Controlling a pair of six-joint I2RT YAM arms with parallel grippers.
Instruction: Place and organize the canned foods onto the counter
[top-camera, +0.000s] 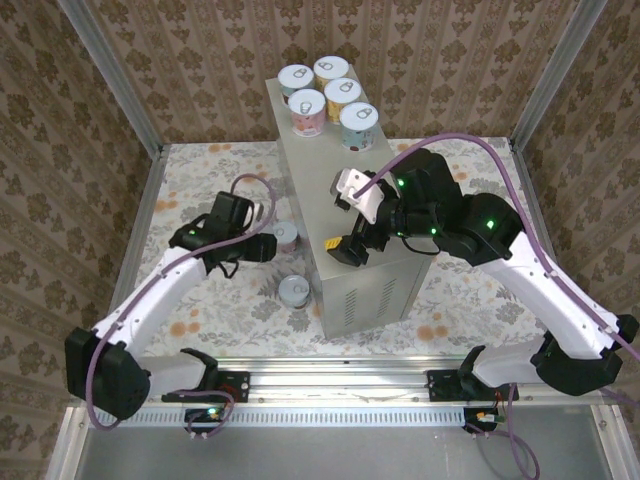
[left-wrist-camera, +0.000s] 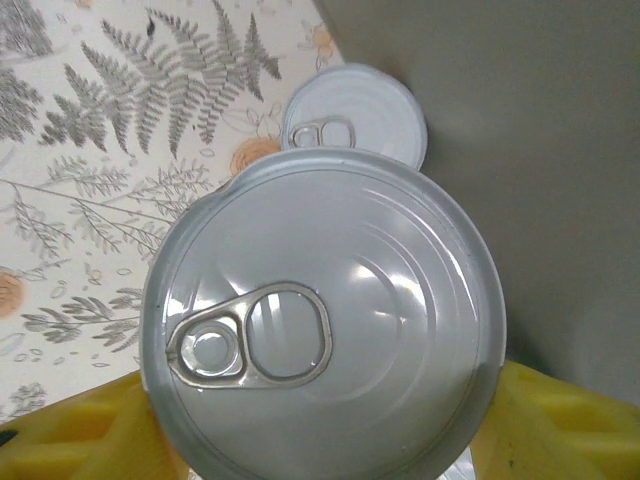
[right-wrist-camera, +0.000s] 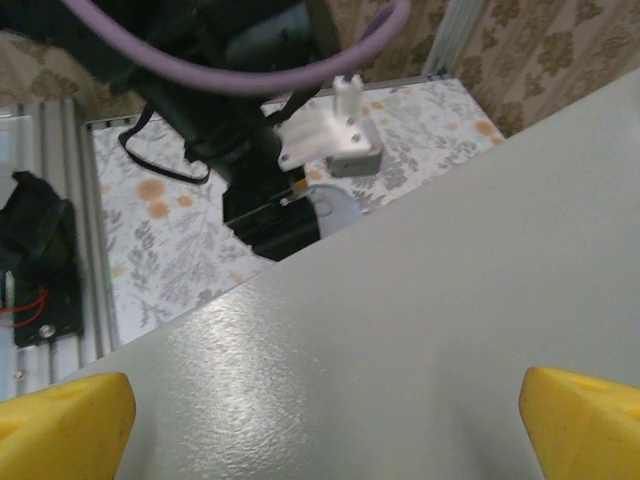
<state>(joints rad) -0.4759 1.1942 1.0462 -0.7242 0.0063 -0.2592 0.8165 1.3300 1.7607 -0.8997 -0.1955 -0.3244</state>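
l gripper (left-wrist-camera: 320, 445) sits low over the floor cloth (left-wrist-camera: 90, 150), right by the side wall of the counter (left-wrist-camera: 540, 150). we see one can (left-wrist-camera: 320, 330) btwn its yellow fingers (left-wrist-camera: 80, 440), upright, pull-tab lid facing the wrist cam. a pad sits tight against each side of the can, so we read it as pinched. a 2nd can (left-wrist-camera: 350, 115) stands just past it, upright on the cloth, just beside the counter wall. the two lids overlap in the wrist view, so we can't tell if the cans touch.

r gripper (right-wrist-camera: 320, 420) hovers over the near end of the counter top, fingers (right-wrist-camera: 60, 415) spread wide w/ bare grey metal btwn them.

in the top view, five cans (top-camera: 343, 95) stand upright in a tight cluster at the far end of the counter top, well apart from the r gripper.
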